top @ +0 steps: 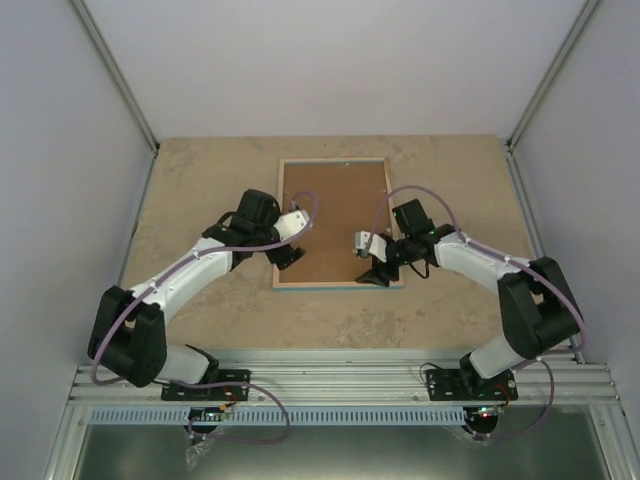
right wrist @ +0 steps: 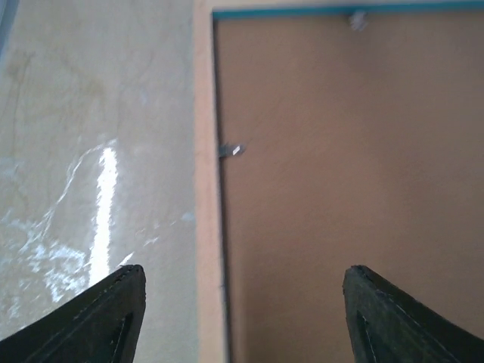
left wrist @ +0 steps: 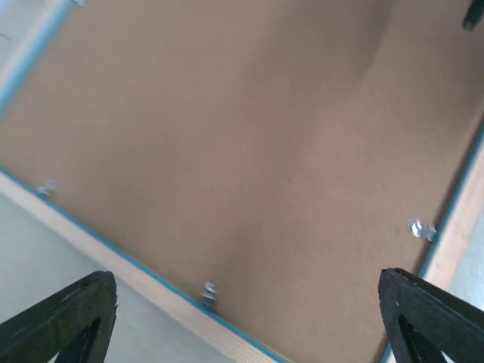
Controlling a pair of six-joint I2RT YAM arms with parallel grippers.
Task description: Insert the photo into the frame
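Frame: you have it (top: 320, 286) lying back-up in the middle of the worktop (top: 200, 190), long sides running away from the arm bases, pale wood rim with a thin turquoise line along the inside.
Backing board: a plain brown board (top: 335, 215) fills the opening and sits flat inside the rim.
Left tool: yours (top: 290, 240) hangs over the near left part of the frame. In the left wrist view its jaws stand wide with nothing between them, and the black fingertips (left wrist: 102, 283) sit at the bottom corners of the picture.
Right tool: yours (top: 368, 258) hangs over the near right part of the frame. In the right wrist view it is spread wide and grips nothing, with one fingertip (right wrist: 132, 276) over the worktop and the other over the board.
Tabs: small metal tabs (left wrist: 209, 291) sit along the inner edge where board meets rim. The right wrist view shows another (right wrist: 231, 150) on the long side.
Rim close up: you see the wood strip (right wrist: 203, 151) between the stone-patterned worktop and the board.
Worktop surface: a bright streak of glare (right wrist: 102, 197) lies beside the frame.
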